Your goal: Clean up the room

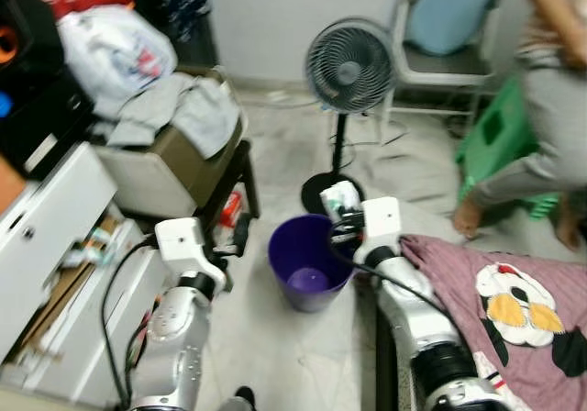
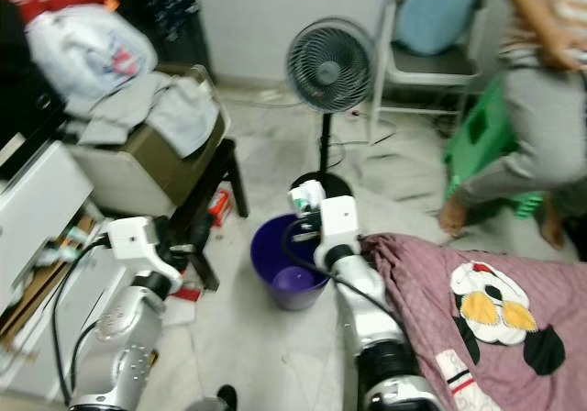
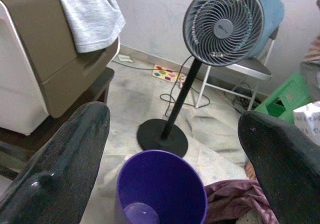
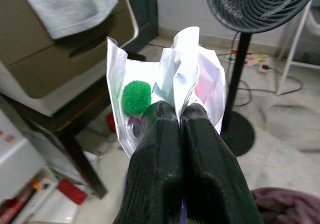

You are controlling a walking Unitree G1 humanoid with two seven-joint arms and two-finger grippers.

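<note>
Bin (image 1: 310, 266) on floor, centre, between both arms. Fan (image 1: 348, 67) stands behind bin; chair (image 1: 447, 35) behind fan against wall. Right tool (image 1: 341, 211) over bin's right rim, clamped on packet (image 4: 170, 84). Left tool (image 1: 240, 234) left of bin, fingers apart. Bed (image 1: 514, 319) right of bin. Cabinet (image 1: 55, 237) far left.

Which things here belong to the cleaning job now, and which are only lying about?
In the job:
- right gripper, shut on the packet
- purple bin, below the packet
- left gripper, open, beside the bin

Lying about:
- fan
- grey cloth
- plastic bag
- green stool
- chair
</note>
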